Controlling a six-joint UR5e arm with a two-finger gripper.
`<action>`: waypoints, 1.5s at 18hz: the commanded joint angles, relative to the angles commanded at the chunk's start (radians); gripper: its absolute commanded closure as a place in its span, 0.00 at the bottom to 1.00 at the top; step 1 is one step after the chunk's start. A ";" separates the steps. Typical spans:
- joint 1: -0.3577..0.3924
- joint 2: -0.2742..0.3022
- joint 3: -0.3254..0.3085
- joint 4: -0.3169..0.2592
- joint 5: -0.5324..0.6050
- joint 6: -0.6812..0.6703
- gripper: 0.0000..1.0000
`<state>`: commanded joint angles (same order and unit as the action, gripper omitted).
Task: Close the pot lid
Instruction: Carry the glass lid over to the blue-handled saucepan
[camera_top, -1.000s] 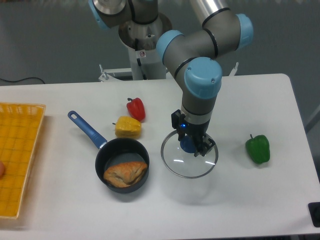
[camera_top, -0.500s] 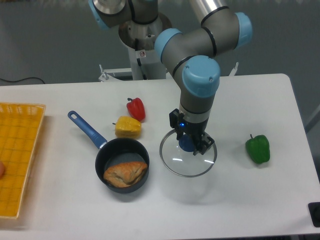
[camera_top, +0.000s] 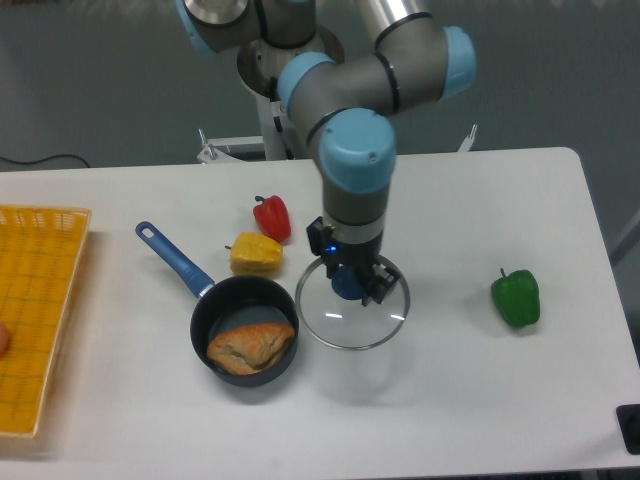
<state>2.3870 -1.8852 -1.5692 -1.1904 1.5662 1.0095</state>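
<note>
- The small round dark saucepan is sitting left of centre on the white table, holding a browned pastry.
- The round clear glass lid is held above the table just right of it, in the two-finger gripper.
- The yellow pepper and red pepper are lying behind the saucepan.
- The green pepper is lying far right.
- The yellow woven tray is occupying the left edge.

Lid in my grip, just right of the pot.
My gripper is clamped on the blue knob of the lid, glass disc level, its left rim near the pot. Pot holds a pastry. Yellow pepper and red pepper behind; green pepper well right; yellow basket far left.
</note>
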 joint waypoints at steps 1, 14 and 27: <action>-0.006 -0.002 0.000 0.002 -0.002 -0.011 0.47; -0.114 -0.041 -0.005 0.002 -0.012 -0.206 0.47; -0.167 -0.061 0.005 0.000 -0.021 -0.276 0.47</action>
<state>2.2197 -1.9466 -1.5647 -1.1904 1.5447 0.7333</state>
